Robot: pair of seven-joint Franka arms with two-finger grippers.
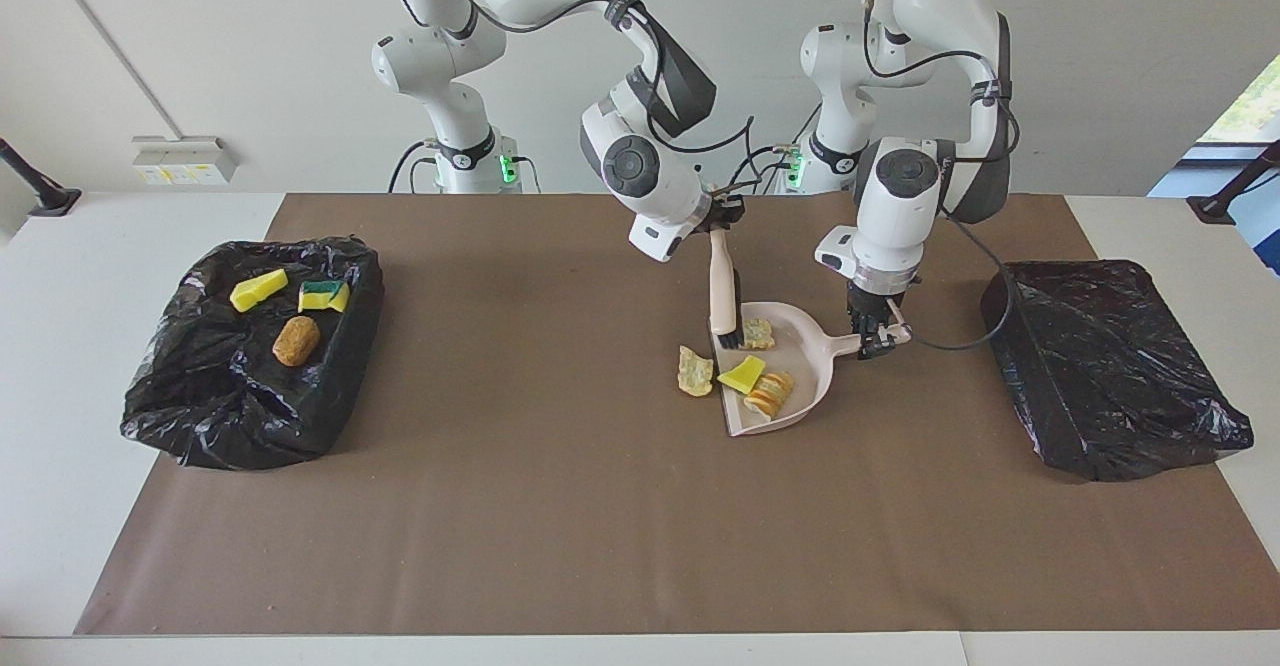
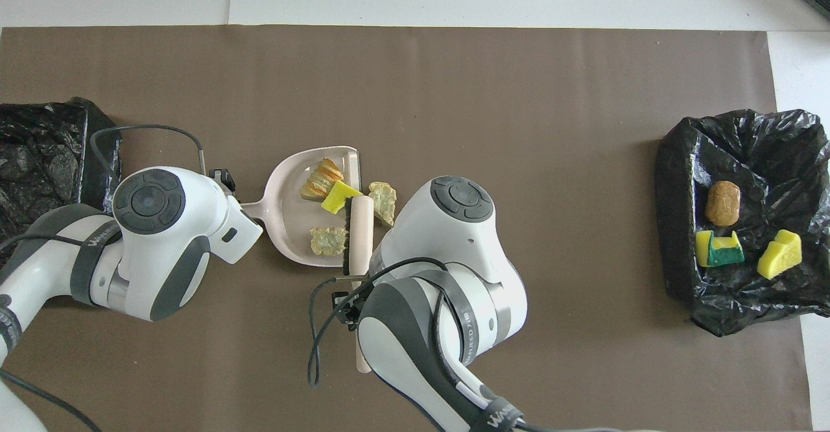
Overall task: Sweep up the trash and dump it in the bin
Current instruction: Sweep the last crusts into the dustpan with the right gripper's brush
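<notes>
Facing view: right gripper (image 1: 722,218) clamps the brush (image 1: 722,296), bristles inside the pink dustpan (image 1: 790,366); left gripper (image 1: 874,331) clamps its handle. Three scraps inside; one scrap (image 1: 695,370) at nine o'clock of the pan's mouth.

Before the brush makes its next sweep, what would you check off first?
1. Dustpan flat on the mat, left gripper shut on its handle: ok.
2. Brush held by the right gripper: ok.
3. Three scraps in the dustpan: ok.
4. Pale scrap on the mat just outside the dustpan's open edge: not ok, still to sweep.
5. Bin at the right arm's end open, already holding three pieces: ok.
6. Brush bristles touching the pan floor: cannot tell.
</notes>
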